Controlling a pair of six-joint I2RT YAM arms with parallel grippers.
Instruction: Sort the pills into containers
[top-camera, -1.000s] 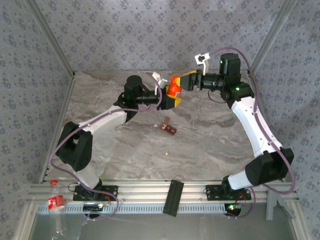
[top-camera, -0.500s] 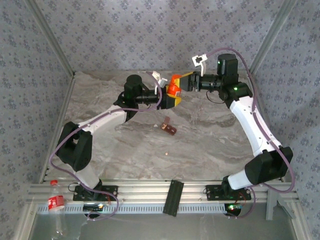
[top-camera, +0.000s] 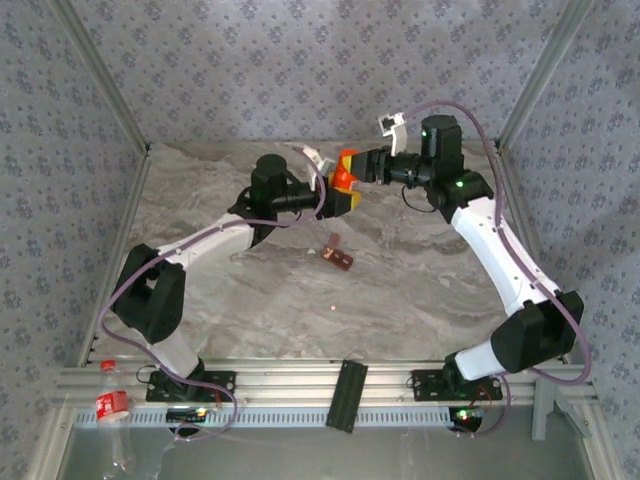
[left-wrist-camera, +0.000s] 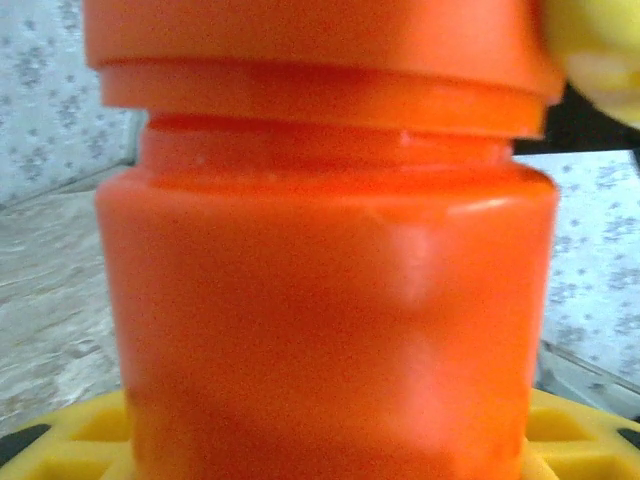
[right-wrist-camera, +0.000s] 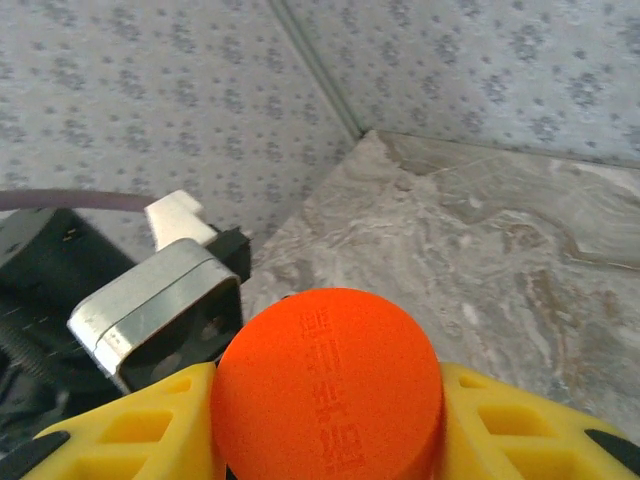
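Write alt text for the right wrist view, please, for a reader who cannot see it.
An orange cap fills the bottom centre, clasped between the right gripper's yellow fingers. Behind it lie a marbled table and patterned walls; a grey block sits at left.

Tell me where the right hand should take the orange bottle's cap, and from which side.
Grip the cap by its round side wall, pinched across its width, coming from the right side, across the axis of the bottle. The left hand holds the body below the cap, so the cap end looks like the free side.
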